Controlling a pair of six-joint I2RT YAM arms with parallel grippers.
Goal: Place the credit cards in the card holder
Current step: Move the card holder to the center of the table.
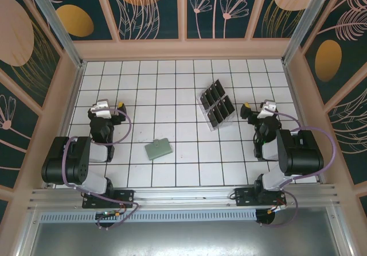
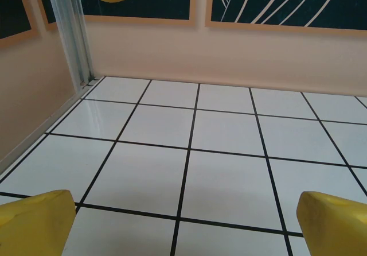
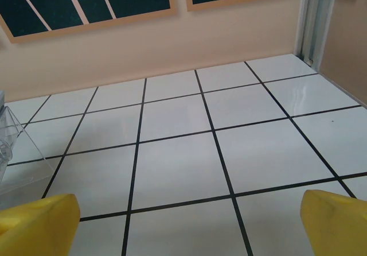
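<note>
- Black cards (image 1: 217, 104) stand slotted in a clear tray (image 1: 201, 99), two columns, right of centre toward the far side of the tiled tabletop (image 1: 172, 84). None are in the holder yet, so I judge the task unstarted.
- Green holder (image 1: 157, 149) lies flat, left of centre and nearer the arm bases, well apart from the tray. Can't tell whether it is open or closed.
- Left jaws: released. Yellow pads (image 2: 34, 224) sit at opposite edges of the left wrist view, bare tile between them, nothing held.
- Right jaws: released too. Pads (image 3: 37, 221) are spread wide with only tile between.
- Both wrists point at the far wall, not at any task thing.
- Key relation: the tray lies to the left of the right jaws and near them. Its clear corner (image 3: 14, 147) pokes in at the left edge of the right wrist view.
- Right arm (image 1: 298, 152) is clearly nearer the cards. Left arm (image 1: 74, 158) is nearer the holder, which sits to its right and closer to the bases than its jaws.
- Tray's long axis runs roughly near-to-far, skewed a little counterclockwise. Holder's long axis runs roughly left-right, slightly tilted.
- Likely next move: right jaws swing left over the tray and line up with a card's thin top edge. Thin glossy cards are probably slippery, so a pinch could slide off.
</note>
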